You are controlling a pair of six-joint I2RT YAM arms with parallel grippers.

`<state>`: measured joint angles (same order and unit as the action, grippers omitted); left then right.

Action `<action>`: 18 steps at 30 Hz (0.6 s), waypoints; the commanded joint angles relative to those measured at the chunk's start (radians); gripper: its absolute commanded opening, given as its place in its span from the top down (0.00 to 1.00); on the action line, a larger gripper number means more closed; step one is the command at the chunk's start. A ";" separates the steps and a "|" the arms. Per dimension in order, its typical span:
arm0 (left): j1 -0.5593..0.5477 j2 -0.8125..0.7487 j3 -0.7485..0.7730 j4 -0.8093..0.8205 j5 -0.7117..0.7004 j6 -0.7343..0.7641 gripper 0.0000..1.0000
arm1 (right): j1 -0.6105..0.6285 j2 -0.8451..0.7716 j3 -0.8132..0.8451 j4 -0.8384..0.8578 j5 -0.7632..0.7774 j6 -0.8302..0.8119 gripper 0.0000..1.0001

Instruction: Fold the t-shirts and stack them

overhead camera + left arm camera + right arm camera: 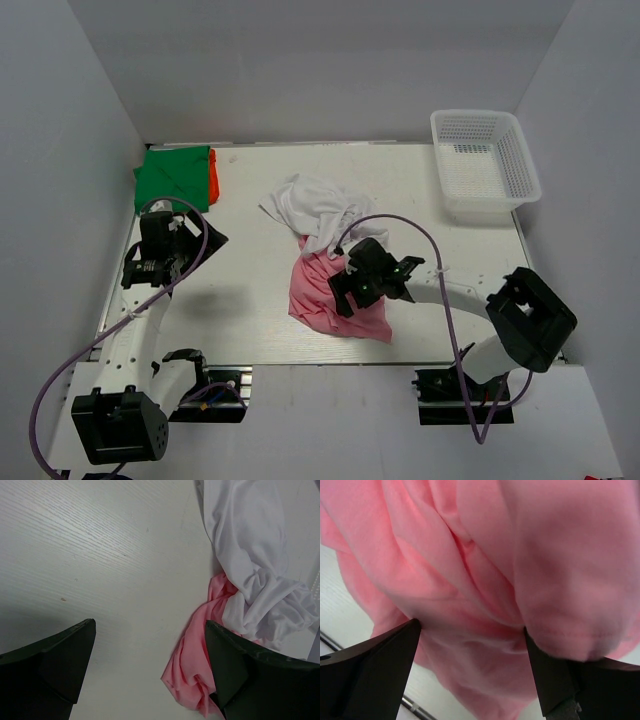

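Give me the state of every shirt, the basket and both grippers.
white t-shirt: crumpled, unfolded
pink t-shirt: crumpled, partly under the white one
green t-shirt: folded, atop the orange
orange t-shirt: folded, underneath
basket: upright, empty
left gripper: open, holding nothing
right gripper: open, over pink fabric

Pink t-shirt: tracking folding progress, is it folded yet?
Not folded: the pink t-shirt lies crumpled in loose wrinkles, touching the bunched white t-shirt.
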<state>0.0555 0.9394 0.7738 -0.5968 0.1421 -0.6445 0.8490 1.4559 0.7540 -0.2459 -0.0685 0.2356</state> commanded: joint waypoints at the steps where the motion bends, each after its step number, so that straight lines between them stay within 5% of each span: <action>1: -0.003 -0.001 -0.013 0.015 0.013 -0.012 0.00 | 0.039 0.040 -0.008 0.115 0.022 -0.010 0.10; 4: -0.003 0.018 -0.013 0.015 0.013 -0.012 0.00 | 0.079 0.110 -0.022 0.149 0.038 -0.050 0.10; 7: -0.003 0.027 -0.013 0.006 0.013 -0.012 0.00 | 0.105 0.187 0.011 0.143 0.122 -0.044 0.27; 8: -0.003 0.027 -0.013 0.006 0.002 -0.012 0.00 | 0.110 0.205 0.019 0.119 0.128 -0.042 0.53; 9: -0.003 0.027 -0.013 0.006 0.002 -0.012 0.00 | 0.120 0.205 0.027 0.108 0.162 -0.032 0.91; 10: -0.003 0.027 -0.004 0.006 0.002 -0.012 0.00 | 0.127 0.201 0.042 0.106 0.179 -0.022 1.00; 18: -0.003 0.048 0.016 -0.005 -0.018 -0.021 0.00 | 0.151 -0.202 0.117 0.188 0.085 -0.099 1.00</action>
<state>0.0555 0.9821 0.7673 -0.5987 0.1375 -0.6556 0.9997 1.3766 0.8104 -0.1562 0.0525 0.1562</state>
